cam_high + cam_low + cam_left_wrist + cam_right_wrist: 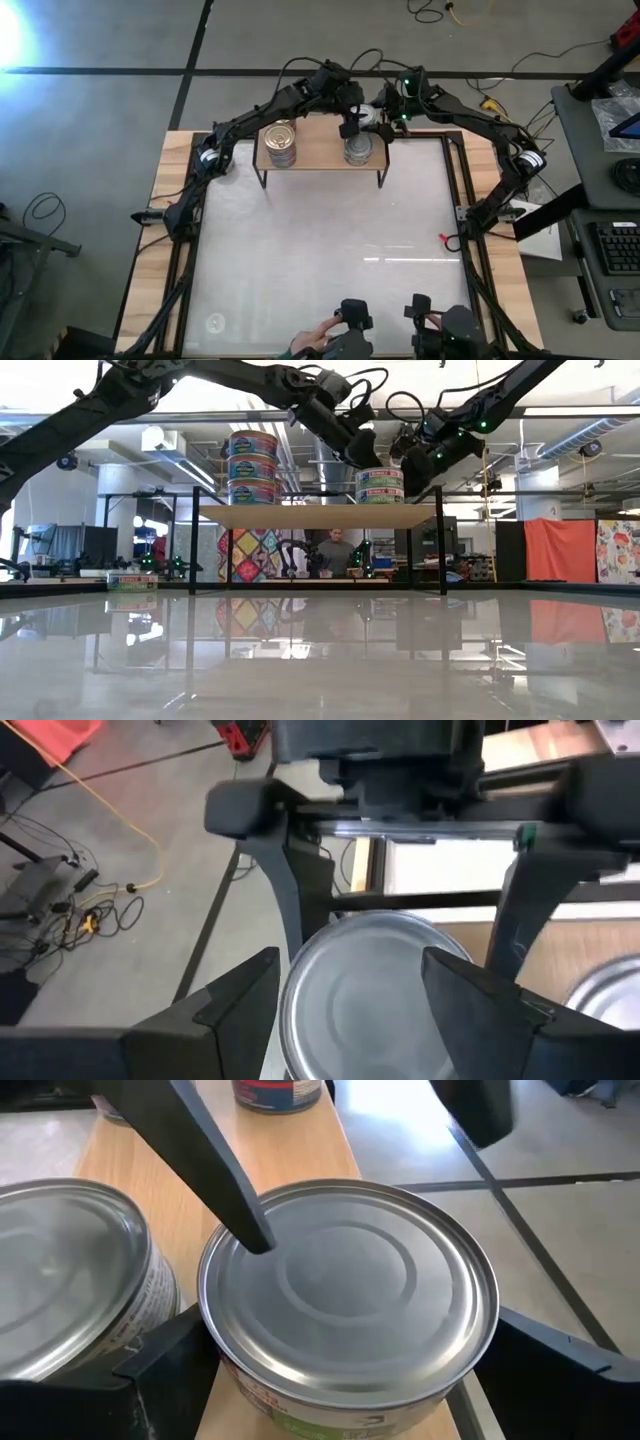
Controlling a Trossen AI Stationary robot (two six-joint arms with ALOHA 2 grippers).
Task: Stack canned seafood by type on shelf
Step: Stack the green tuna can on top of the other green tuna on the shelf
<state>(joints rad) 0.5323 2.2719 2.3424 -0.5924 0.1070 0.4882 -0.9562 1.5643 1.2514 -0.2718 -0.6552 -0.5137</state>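
Shelf (pixel 320 150), upper centre, bears a gold-lidded stack (pixel 281 143) and silver tins (pixel 357 148); table bare but for one tin at left, sorting nearly done. Left gripper (pixel 352 126) straddles a silver tin; right gripper (pixel 385 118) stands around the same one.

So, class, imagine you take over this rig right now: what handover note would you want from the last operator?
Left end effector: open, hovering just above a silver-lidded tin.
Right end effector: open, straddling that same tin without gripping it.
Shelf: gold-lidded stack of three tins at one end; the silver-lidded tin and a second silver tin beside it at the other end.
Done: both kinds are separated on the shelf.
Left: probably back both arms away and confirm the silver tins form one stack.
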